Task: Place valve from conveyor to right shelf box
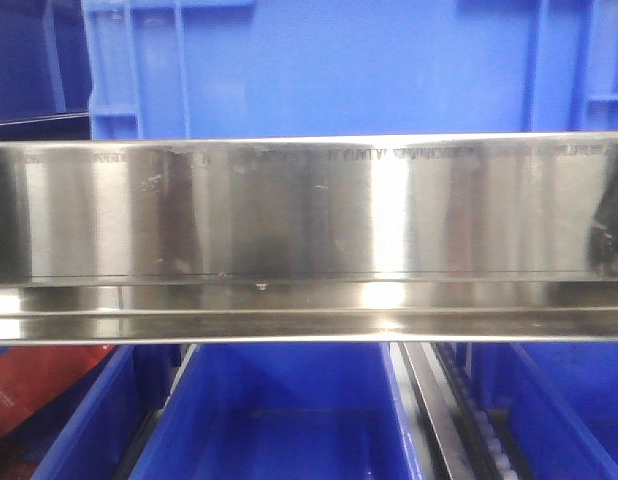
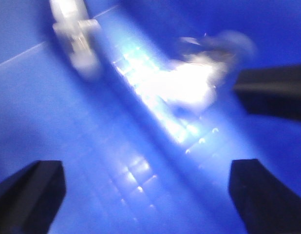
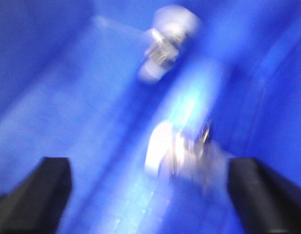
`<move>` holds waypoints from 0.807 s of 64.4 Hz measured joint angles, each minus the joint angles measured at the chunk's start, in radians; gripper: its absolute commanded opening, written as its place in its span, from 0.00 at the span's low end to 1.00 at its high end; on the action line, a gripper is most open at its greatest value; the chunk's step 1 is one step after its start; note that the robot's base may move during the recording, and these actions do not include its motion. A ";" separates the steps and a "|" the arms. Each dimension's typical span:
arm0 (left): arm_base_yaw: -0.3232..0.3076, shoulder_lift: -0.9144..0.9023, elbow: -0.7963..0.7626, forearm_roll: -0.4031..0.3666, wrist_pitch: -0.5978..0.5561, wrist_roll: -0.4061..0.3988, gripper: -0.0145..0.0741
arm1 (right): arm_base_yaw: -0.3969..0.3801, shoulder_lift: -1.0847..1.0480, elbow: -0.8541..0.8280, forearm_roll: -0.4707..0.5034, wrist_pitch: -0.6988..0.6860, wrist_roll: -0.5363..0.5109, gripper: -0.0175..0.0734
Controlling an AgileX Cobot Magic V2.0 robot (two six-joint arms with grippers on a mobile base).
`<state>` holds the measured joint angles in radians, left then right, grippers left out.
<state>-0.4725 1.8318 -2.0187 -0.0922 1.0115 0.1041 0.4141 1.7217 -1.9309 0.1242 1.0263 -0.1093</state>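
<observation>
Both wrist views are blurred and look down into a blue box. In the left wrist view one silvery valve (image 2: 75,41) lies at the upper left of the box floor (image 2: 92,146), and a second valve (image 2: 199,80) lies under glare at centre right. My left gripper (image 2: 148,195) is open above bare floor, holding nothing. In the right wrist view one valve (image 3: 167,41) lies far up the box, and another valve (image 3: 182,153) lies just ahead of my open right gripper (image 3: 150,195), not between its fingers. The conveyor is out of both wrist views.
The front view shows a wide polished steel shelf beam (image 1: 309,230) across the middle. A blue box (image 1: 339,65) stands above it, with more blue boxes (image 1: 279,420) below and a red item (image 1: 29,385) at lower left. A dark blurred shape (image 2: 272,92) juts in from the right.
</observation>
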 measured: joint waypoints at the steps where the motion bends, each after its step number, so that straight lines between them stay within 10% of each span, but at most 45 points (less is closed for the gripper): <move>1: 0.000 -0.008 -0.001 0.002 0.002 0.000 0.65 | 0.000 -0.012 0.000 0.000 0.000 0.000 0.56; 19: 0.000 -0.176 -0.010 0.092 0.065 -0.021 0.03 | 0.000 -0.201 -0.002 0.000 0.004 0.000 0.02; 37: 0.000 -0.370 0.113 0.253 0.092 -0.135 0.04 | 0.000 -0.471 0.227 -0.011 -0.110 0.000 0.02; 52: 0.002 -0.670 0.515 0.258 -0.191 -0.201 0.04 | 0.000 -0.765 0.605 -0.015 -0.324 0.000 0.01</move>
<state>-0.4708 1.1617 -1.5037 0.1654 0.8208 -0.0967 0.4141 0.9563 -1.3262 0.1089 0.7018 -0.1093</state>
